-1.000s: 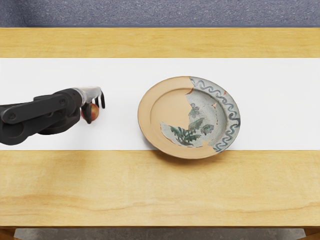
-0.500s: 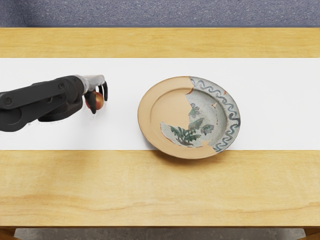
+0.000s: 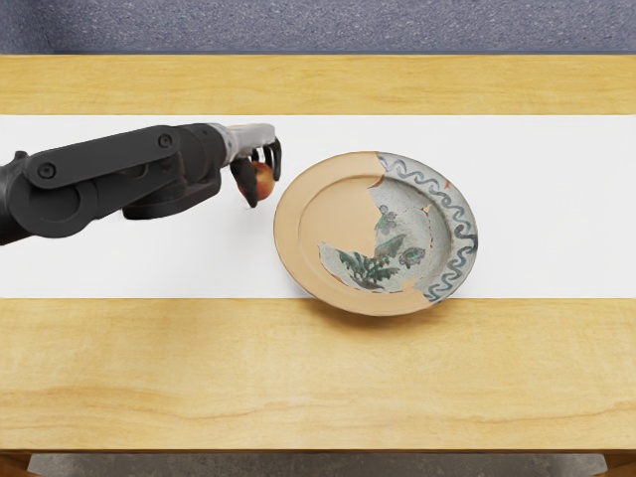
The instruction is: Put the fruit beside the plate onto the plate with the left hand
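Note:
My left hand (image 3: 258, 171) is shut on a small red and yellow fruit (image 3: 262, 180), which hangs just left of the plate's rim, above the white runner. The black left arm reaches in from the picture's left edge. The plate (image 3: 343, 209) is round and tan, with a blue wave border and green leaf pattern on its right half; it lies on the runner right of centre. Nothing lies on the plate. My right arm does not show.
A white runner (image 3: 556, 209) crosses the wooden table (image 3: 318, 378) from left to right. Bare wood runs along the front and back of the table.
The left hand has carried the fruit to the right and slightly up, from the runner's left part to just beside the plate's left rim.

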You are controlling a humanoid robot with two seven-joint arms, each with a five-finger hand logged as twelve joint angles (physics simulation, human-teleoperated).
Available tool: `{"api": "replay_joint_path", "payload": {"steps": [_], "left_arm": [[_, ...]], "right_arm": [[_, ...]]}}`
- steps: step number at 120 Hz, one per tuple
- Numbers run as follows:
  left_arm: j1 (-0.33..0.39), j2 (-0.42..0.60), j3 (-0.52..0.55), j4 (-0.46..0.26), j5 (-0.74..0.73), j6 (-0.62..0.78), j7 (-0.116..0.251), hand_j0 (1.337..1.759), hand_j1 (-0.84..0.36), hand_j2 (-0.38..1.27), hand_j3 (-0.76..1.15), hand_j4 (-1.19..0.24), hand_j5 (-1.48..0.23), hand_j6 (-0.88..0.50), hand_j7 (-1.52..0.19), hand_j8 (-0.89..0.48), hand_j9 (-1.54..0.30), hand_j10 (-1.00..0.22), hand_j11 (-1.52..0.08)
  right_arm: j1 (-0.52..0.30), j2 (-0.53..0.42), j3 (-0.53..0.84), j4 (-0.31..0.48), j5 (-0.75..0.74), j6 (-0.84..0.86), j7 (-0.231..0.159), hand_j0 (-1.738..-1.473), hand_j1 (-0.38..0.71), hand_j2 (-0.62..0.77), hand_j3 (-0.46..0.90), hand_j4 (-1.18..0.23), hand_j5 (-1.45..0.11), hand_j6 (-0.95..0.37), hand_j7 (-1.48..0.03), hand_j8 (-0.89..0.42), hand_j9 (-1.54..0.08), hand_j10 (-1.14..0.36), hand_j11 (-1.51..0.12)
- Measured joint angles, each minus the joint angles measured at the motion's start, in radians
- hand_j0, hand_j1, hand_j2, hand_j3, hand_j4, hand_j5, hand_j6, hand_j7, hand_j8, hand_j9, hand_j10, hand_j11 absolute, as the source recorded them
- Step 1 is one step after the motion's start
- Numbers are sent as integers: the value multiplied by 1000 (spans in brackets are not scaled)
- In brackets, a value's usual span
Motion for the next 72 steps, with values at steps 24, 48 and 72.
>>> {"api": "replay_joint_path", "payload": {"steps": [24, 48, 72], "left_arm": [[-47, -90, -35, -9, -21, 2, 0, 1651, -244, 268, 0, -737, -1144, -374, -1101, -354, -1069, -605, -1068], [-51, -189, -58, -9, -30, 2, 0, 1652, -265, 353, 0, -750, -1181, -361, -1129, -337, -1085, -640, -1088], [-44, -215, -69, -5, -22, 21, 0, 1655, -171, 256, 0, -569, -867, -337, -831, -326, -804, -514, -808]], "right_arm": [[0, 0, 0, 0, 0, 0, 0, -1658, -349, 0, 0, 0, 0, 0, 0, 0, 0, 0, 0], [0, 0, 0, 0, 0, 0, 0, -1658, -349, 0, 0, 0, 0, 0, 0, 0, 0, 0, 0], [0, 0, 0, 0, 0, 0, 0, -1658, -349, 0, 0, 0, 0, 0, 0, 0, 0, 0, 0]]}}
